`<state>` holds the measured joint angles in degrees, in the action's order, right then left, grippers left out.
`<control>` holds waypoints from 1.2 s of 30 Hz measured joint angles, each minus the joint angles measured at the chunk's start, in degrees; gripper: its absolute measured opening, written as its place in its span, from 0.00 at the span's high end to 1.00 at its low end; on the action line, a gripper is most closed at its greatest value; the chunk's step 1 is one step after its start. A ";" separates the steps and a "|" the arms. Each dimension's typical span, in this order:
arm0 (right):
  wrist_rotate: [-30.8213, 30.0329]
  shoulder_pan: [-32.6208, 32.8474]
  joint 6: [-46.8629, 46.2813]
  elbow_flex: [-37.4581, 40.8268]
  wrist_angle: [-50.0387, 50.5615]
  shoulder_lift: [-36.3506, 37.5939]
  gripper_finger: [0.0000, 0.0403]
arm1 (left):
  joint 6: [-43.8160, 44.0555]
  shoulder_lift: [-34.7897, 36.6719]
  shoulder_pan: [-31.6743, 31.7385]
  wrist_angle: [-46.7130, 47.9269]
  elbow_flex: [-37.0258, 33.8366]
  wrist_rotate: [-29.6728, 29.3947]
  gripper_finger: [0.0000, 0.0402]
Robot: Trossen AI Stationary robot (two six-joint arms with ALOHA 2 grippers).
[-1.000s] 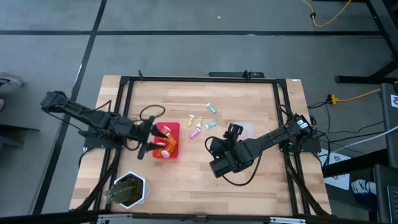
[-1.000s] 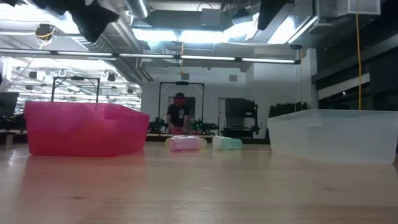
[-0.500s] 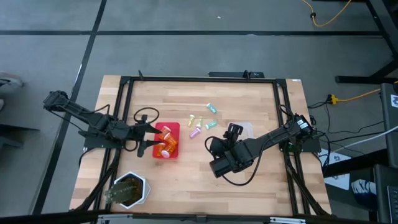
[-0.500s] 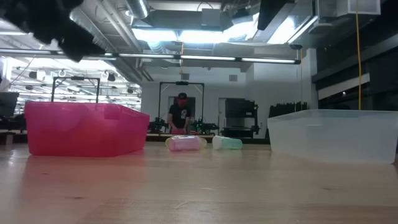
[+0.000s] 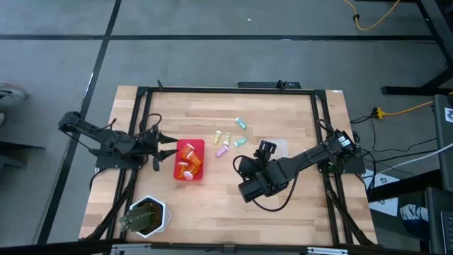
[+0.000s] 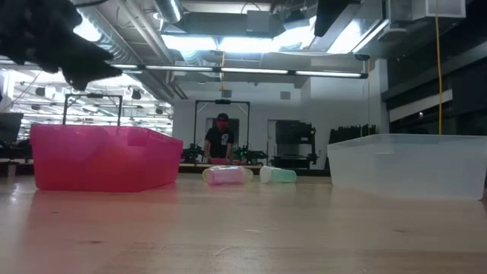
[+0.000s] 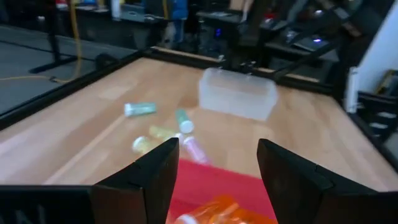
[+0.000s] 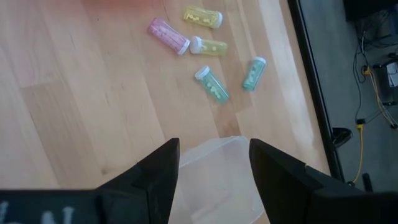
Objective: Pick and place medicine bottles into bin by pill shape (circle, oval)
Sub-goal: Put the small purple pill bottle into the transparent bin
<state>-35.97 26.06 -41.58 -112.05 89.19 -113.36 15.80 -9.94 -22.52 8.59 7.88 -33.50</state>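
Left gripper (image 5: 161, 145) sits near the bench's left edge, just outside the left wall of the red bin (image 5: 197, 146). Fingers spread apart, holding nothing. In the left wrist view the two dark fingers (image 7: 155, 177) frame the red bin's far rim, with an orange bottle (image 7: 214, 210) lying inside just past them.

Red bin stands left of bench centre. Inside it: orange bottles with white caps (image 5: 188, 159), lying down, bunched together. Exact count not readable.

Loose pastel bottles lie on bare wood between the two bins, toward the bench's far edge, all on their sides: pink bottle (image 8: 168, 35), two yellow-green bottles (image 8: 203, 17), two teal bottles (image 8: 211, 83). They are well apart from the left gripper, with the red bin between them and it.

Right gripper (image 5: 264, 149) waits right of bench centre, over the clear bin (image 5: 281, 148). Fingers parted, empty. The right wrist view shows the clear bin's rim (image 8: 214, 155) between its fingers, pastel bottles farther out.

White hexagonal pot (image 5: 147, 215) with dark contents sits at the near left corner.

A person (image 6: 218, 140) stands in the room beyond the bench.
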 joint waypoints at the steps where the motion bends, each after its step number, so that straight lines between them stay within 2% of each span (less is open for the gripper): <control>1: 0.00 0.00 0.00 0.00 -0.25 0.00 0.51 | 0.13 0.30 0.00 0.01 -0.64 -0.53 0.47; 8: 0.00 0.00 0.00 0.00 -0.92 0.00 0.51 | 2.55 0.68 0.00 0.03 -2.95 -3.03 0.47; 15: 0.02 0.00 0.00 0.00 -1.25 0.00 0.51 | 6.53 0.64 0.00 2.73 -3.12 -2.96 0.47; 36: -0.42 0.00 0.07 -0.01 -9.02 -0.23 0.51 | 4.17 0.42 0.00 2.92 -3.12 -2.88 0.47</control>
<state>-36.39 26.06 -41.52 -112.06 80.17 -113.59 19.97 -9.52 -22.52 11.51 4.75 -36.38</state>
